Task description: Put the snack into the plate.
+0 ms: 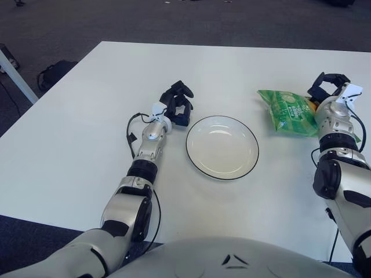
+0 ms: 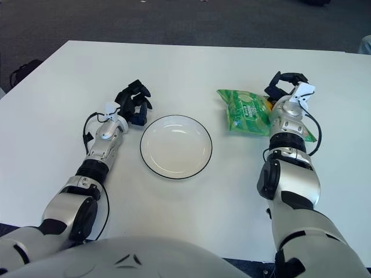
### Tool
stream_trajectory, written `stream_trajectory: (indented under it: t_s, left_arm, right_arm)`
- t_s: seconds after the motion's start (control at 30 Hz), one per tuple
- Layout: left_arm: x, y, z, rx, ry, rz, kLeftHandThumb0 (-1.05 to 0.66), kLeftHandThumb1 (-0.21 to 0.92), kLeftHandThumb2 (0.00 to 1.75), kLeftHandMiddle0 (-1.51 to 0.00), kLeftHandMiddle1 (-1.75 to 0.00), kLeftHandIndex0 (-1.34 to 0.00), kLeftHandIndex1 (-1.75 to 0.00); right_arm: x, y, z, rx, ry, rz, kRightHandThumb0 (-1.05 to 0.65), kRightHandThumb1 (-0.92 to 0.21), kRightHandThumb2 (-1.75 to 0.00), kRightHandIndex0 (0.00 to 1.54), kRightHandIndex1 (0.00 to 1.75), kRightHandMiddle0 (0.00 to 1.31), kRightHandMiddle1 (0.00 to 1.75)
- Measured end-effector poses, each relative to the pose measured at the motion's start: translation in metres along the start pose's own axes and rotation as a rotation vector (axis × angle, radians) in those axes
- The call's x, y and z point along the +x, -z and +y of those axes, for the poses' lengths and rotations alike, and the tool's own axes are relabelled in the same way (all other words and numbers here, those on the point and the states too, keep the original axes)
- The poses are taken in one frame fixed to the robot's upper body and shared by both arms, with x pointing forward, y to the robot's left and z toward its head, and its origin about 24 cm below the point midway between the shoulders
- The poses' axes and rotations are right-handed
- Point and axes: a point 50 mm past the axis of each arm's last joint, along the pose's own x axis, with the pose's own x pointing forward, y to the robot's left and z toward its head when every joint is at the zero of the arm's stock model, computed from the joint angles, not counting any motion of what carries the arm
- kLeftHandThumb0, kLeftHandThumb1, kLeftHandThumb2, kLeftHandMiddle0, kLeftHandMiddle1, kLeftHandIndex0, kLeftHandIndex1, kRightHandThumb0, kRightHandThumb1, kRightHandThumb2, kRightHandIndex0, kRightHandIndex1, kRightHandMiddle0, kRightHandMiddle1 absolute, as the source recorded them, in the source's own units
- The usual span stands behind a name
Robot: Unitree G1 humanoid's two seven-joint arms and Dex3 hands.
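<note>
We count one round white plate with a thin black rim (image 1: 222, 147), one crinkly green snack bag (image 1: 286, 112), one big white table (image 1: 69, 133), plus two black three-finger robot hands, left (image 1: 178, 102) and right (image 1: 328, 87)

No legible text showing anywhere. The crinkled green plastic snack bag (image 2: 246, 112), lying at about 2 o'clock from the white round plate with the dark rim (image 2: 175, 146), is carrying a pale round emblem and some white printing on its face, but no word, brand or number is reading clearly in either eye view. The plate, the white table top (image 1: 75, 133) and the robot's arms are showing no markings that can be made out.
</note>
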Motion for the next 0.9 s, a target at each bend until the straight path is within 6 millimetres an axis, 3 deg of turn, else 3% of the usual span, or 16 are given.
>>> stream_trajectory:
  t_s: [0.9]
  left_arm:
    - [-0.003,0.001,0.000,-0.006,-0.003,0.016,-0.01,0.11,1.56,-0.65,-1.75,-0.64,-1.75]
  right_arm:
    - [-0.013,0.004,0.047,0.008,-0.156,0.027,-0.51,-0.25,-1.41,1.17,1.75,0.67,1.75]
